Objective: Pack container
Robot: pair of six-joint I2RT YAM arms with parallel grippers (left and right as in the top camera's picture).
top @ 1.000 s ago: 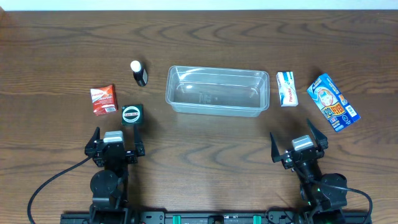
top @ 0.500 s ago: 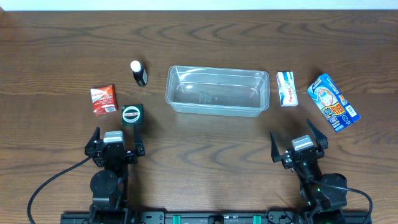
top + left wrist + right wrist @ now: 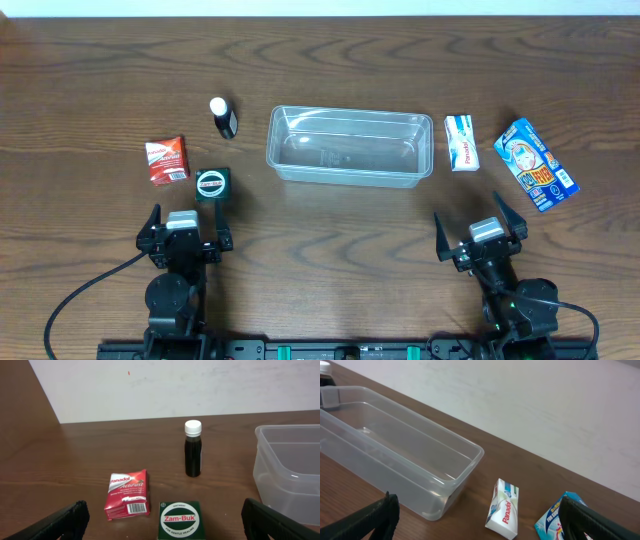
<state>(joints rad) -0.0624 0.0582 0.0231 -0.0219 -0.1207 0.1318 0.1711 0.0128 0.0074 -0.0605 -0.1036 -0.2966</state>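
Observation:
The clear plastic container (image 3: 349, 145) stands empty at the table's middle; it also shows in the left wrist view (image 3: 292, 477) and the right wrist view (image 3: 390, 445). Left of it lie a red Panadol box (image 3: 167, 160), a green Zam-Buk box (image 3: 212, 184) and a dark bottle with a white cap (image 3: 223, 117). Right of it lie a white Panadol box (image 3: 462, 142) and a blue box (image 3: 537, 164). My left gripper (image 3: 184, 229) is open and empty, just in front of the Zam-Buk box (image 3: 180, 520). My right gripper (image 3: 481, 234) is open and empty, in front of the white box (image 3: 503, 508).
The wooden table (image 3: 330, 60) runs to a white wall at the back. The red box (image 3: 127, 494) and the bottle (image 3: 193, 448) stand ahead of my left gripper. The blue box's corner (image 3: 551, 517) sits by my right finger.

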